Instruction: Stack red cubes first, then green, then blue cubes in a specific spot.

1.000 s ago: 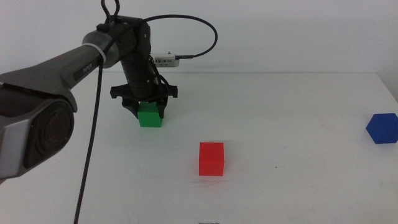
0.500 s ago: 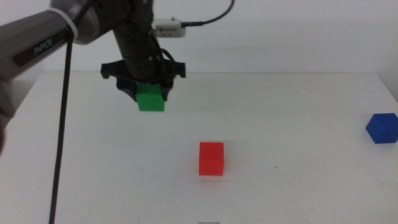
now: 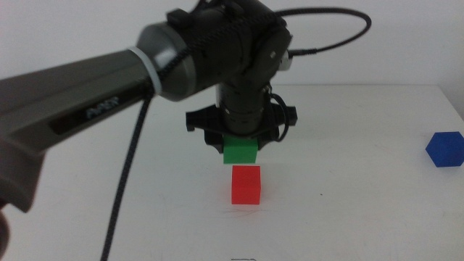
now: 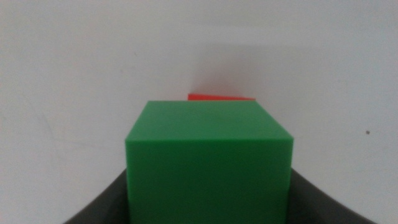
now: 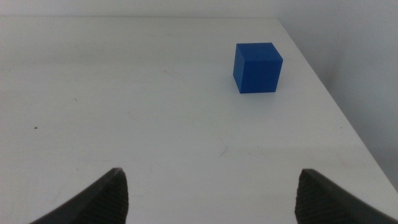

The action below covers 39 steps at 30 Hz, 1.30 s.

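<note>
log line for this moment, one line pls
left tool: shut on green cube, held just above red cube | right tool: open, waiting, facing blue cube | stack: red only

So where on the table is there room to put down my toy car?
Lots of bare white table lies between the red cube and the blue cube, and also left of the red cube. It's crowded right above the red cube, where the left pincer holds the green cube.

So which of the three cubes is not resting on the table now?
The green cube. The left pincer holds it in the air just above the red cube, while the red one and the blue cube sit on the white table.
</note>
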Tool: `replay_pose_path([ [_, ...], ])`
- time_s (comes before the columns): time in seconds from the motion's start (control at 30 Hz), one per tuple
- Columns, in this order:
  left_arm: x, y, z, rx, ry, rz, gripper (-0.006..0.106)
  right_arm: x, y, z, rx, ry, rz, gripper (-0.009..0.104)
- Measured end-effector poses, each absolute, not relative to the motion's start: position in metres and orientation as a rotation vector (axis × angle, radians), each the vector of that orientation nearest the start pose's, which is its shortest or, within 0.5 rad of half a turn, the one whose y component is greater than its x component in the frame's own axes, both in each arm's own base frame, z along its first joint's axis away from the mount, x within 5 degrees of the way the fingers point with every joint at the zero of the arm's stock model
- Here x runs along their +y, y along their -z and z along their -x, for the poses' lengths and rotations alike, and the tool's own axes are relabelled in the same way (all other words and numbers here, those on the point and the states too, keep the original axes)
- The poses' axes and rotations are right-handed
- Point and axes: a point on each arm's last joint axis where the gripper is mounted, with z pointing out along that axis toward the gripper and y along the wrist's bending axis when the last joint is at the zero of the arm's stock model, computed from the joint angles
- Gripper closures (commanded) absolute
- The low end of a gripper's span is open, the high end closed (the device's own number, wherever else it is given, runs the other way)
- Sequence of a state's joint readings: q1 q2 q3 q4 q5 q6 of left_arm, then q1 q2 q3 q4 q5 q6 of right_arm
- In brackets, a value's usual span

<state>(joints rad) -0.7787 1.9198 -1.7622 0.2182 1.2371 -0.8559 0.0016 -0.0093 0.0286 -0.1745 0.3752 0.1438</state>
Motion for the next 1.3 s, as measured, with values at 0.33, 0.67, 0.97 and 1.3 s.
replay_pose_path([
  [0.33,-0.284,-0.273,-0.304,2.883,0.078,0.056,0.096,-0.006,-0.171,-0.053,1.873,0.071,-0.025,0.015],
  [0.67,-0.277,-0.252,-0.323,2.958,0.151,0.08,0.096,-0.006,-0.171,-0.053,1.873,0.071,-0.025,0.015],
  [0.97,-0.279,-0.247,-0.329,2.937,0.186,0.06,0.096,-0.006,-0.171,-0.053,1.873,0.071,-0.025,0.015],
  [1.3,-0.281,-0.234,-0.333,2.945,0.155,0.052,0.096,-0.006,-0.171,-0.053,1.873,0.071,-0.025,0.015],
])
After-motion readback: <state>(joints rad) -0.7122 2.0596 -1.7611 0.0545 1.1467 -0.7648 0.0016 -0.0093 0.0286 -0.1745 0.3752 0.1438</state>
